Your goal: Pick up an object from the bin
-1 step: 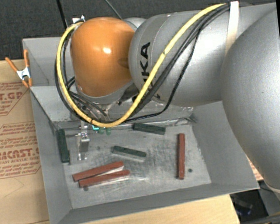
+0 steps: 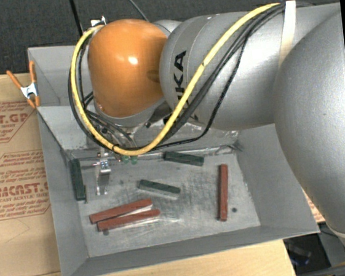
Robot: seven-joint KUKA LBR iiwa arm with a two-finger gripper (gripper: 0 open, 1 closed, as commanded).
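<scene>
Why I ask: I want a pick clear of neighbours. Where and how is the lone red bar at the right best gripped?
Grip the red bar at its middle, coming straight down and closing across its narrow width. It lies flat, long and thin, with bare bin floor along both long sides, so there is probably room on either side.

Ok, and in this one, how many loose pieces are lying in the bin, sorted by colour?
Dark green bars: 3
Red-brown bars: 3
Total: 6
</scene>
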